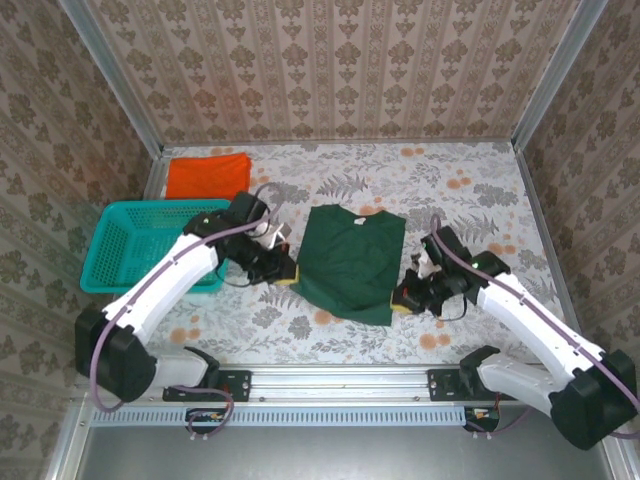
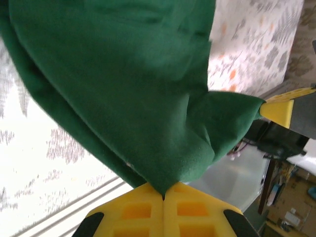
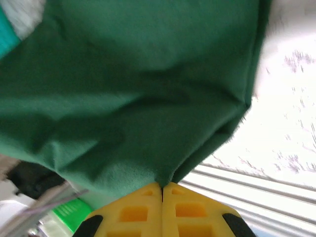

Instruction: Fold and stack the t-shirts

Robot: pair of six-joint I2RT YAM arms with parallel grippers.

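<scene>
Dark green cloth took up the middle of the flowered table (image 1: 480, 190). It was the green t-shirt (image 1: 352, 262), lying with its collar toward 12 o'clock and its hem toward 6 o'clock. From above we saw the left gripper (image 1: 285, 275) at the shirt's 8 o'clock corner and the right gripper (image 1: 403, 297) at its 4 o'clock corner, each touching the fabric edge.

In the left wrist view the left gripper (image 2: 163, 193) had its yellow fingers (image 2: 136, 212) pressed together, pinching a fold of the green t-shirt (image 2: 123, 89). The cloth rose from that pinch toward 12 o'clock. At 3 o'clock in that view the cloth narrowed to a point that met a yellow finger of the right gripper (image 2: 279, 109).

In the right wrist view the right gripper (image 3: 162, 188) was likewise clenched on the green t-shirt (image 3: 138, 98), and the cloth spread up and away toward 11 o'clock.

The orange t-shirt (image 1: 207, 176) lay folded flat at 10 o'clock from the green one, near the back wall and well apart from both grippers. A teal mesh basket (image 1: 95, 245) sat at 9 o'clock, just below the orange t-shirt, with the left arm passing beside it.
</scene>
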